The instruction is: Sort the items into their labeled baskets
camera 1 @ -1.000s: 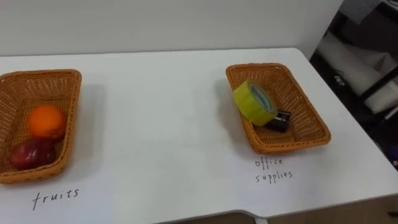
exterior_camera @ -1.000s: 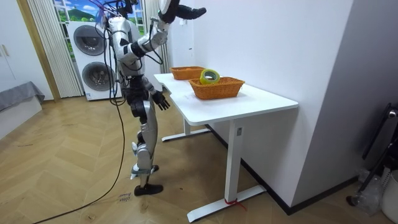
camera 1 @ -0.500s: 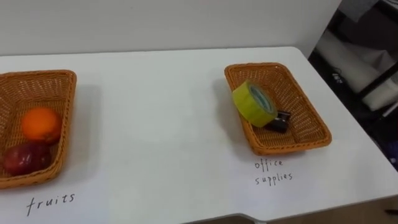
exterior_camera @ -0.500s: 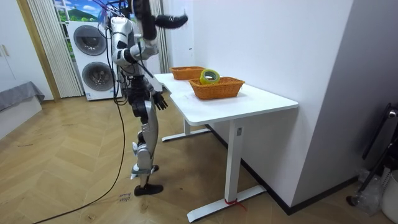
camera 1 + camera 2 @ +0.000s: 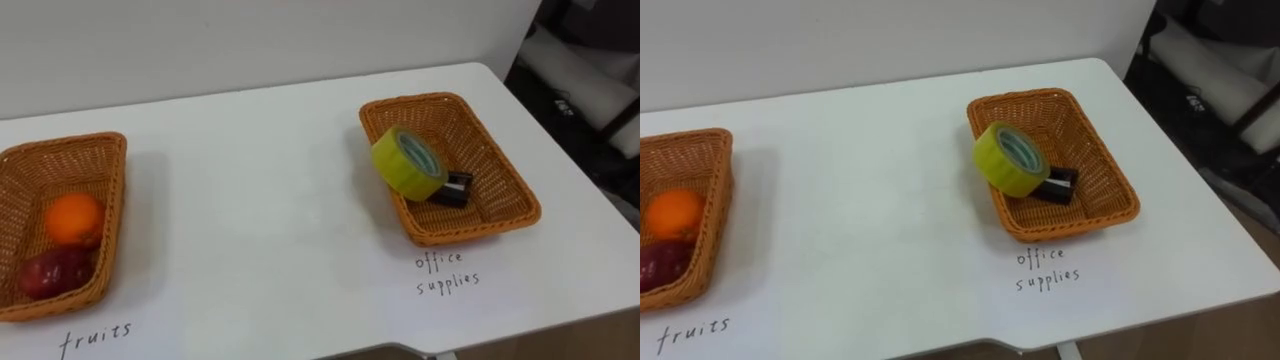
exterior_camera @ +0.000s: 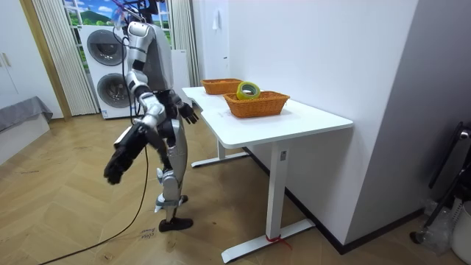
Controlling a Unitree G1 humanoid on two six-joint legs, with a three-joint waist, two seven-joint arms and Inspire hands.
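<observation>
At the left end of the white desk (image 5: pixel 260 220), as my head cameras showed it, sat the fruit basket (image 5: pixel 113 200), a shallow woven tray. Inside it an orange (image 5: pixel 75 219) lay toward the far side and a dark red apple (image 5: pixel 52 273) lay just near of it, the two touching or very nearly so. A handwritten label (image 5: pixel 95 338) was inked on the desk at that basket's near edge. Well apart from it, toward the right, stood the office supplies basket (image 5: pixel 470 232), of the same weave, with its own handwritten words (image 5: pixel 447 272) on the desk just near of it. In this basket a yellow-green roll of tape (image 5: pixel 408 163) stood on its edge, tilted against the left wall. A small dark item (image 5: pixel 455 188), which I could not identify, lay on the basket floor just to the right of the roll. In the room view the robot stood on the wooden floor (image 6: pixel 73 221) beside the desk, on the room view's left of it. Its right hand (image 6: pixel 115 165) hung low and out toward the room view's left, away from the desk, and I could not tell whether it was open or closed. Its left hand (image 6: pixel 188 112) was near the desk's edge at about desktop height, the fingers spread loosely and holding nothing.
</observation>
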